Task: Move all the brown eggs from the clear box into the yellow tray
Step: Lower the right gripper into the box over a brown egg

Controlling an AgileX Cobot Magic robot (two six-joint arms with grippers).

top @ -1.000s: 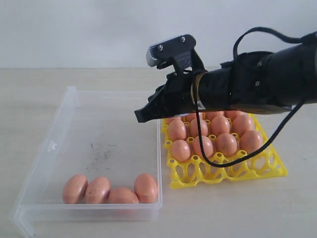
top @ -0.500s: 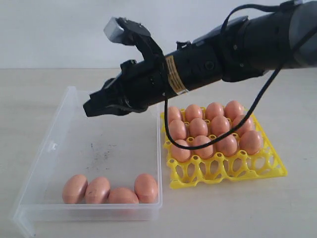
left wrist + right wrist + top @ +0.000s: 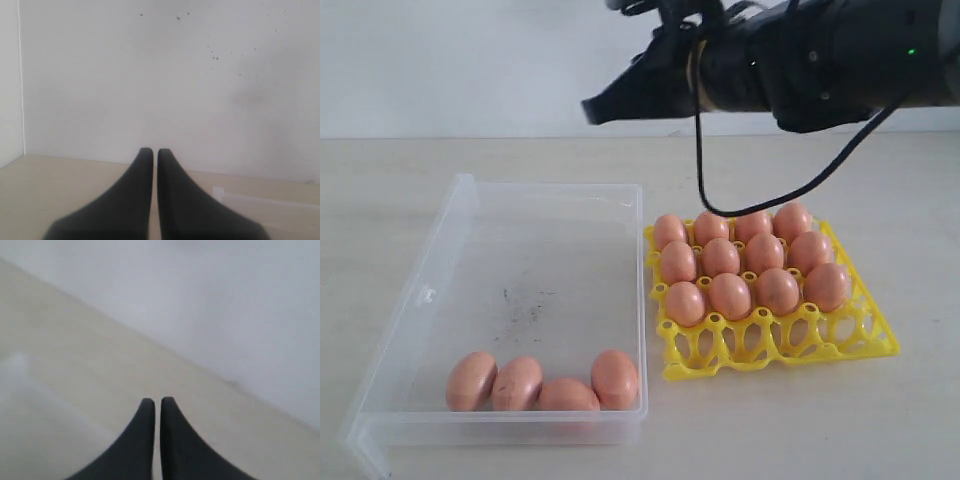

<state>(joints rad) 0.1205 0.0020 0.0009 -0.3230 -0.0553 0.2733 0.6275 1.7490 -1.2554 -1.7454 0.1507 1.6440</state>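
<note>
Four eggs (image 3: 517,383) lay huddled and touching along the near wall of the box (image 3: 460,215). The left pincer (image 3: 153,152), seen only from its own wrist, had its tips together on nothing. The right pincer (image 3: 593,109) hung high over the box's far edge, also closed and empty. Twelve eggs filled the rear three rows of the tray (image 3: 675,368), and the front row of cups was bare.

Risks, as I judged them:
- A descent with the tips together would strike an egg instead of straddling it.
- The crowding could make the tips catch two eggs or send a neighbour rolling.
- Smooth shells could slip from the tips, or crack if squeezed hard.
- At the tray, a low approach might knock the seated eggs or shove the tray across the tabletop (image 3: 820,430).

No writing or brand could be read.
</note>
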